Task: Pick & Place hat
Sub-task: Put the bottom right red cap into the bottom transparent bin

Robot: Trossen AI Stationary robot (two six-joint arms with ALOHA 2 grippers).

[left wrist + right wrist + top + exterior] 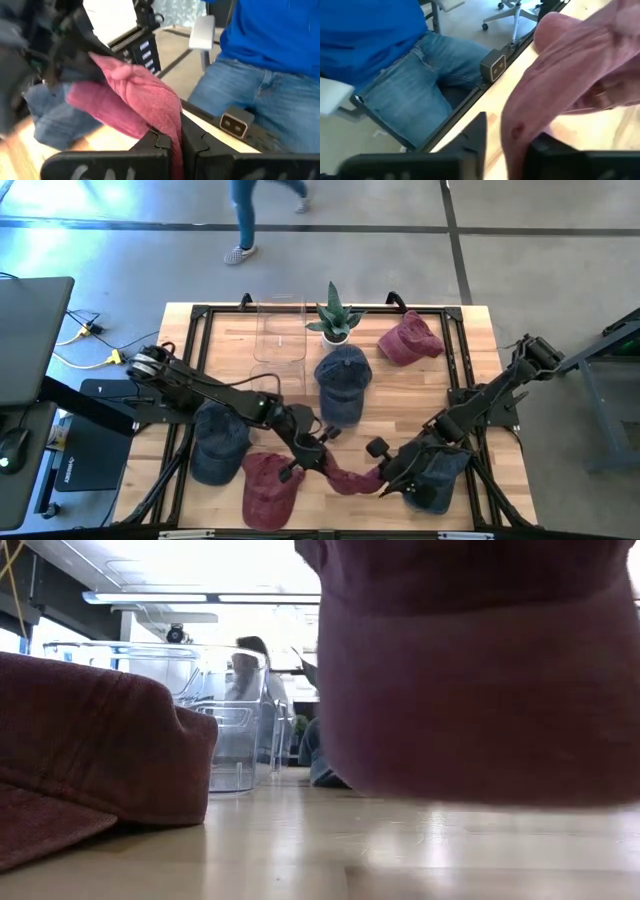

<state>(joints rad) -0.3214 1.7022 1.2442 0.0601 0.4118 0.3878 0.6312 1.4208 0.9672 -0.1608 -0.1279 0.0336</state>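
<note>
Maroon hat [480,670] fills the upper right of the low view, hanging just above the wooden surface [400,395]. In the high view it sits lower centre, stretched betw. both arms. Left end effector [322,452] is clamped tight on one end of its fabric. Right end effector [385,473] has its fingers on either side of the other end; can't tell if they've gripped yet.

Other hats on the surface: second maroon hat [268,488] lower left, touching the navy hat [218,442] at left; another navy hat [343,383] at centre; red hat [408,340] upper right; one more navy hat [440,475] under the right arm. Clear bin [279,330] at upper centre, w/ small potted plant [336,318] just beside it.
</note>
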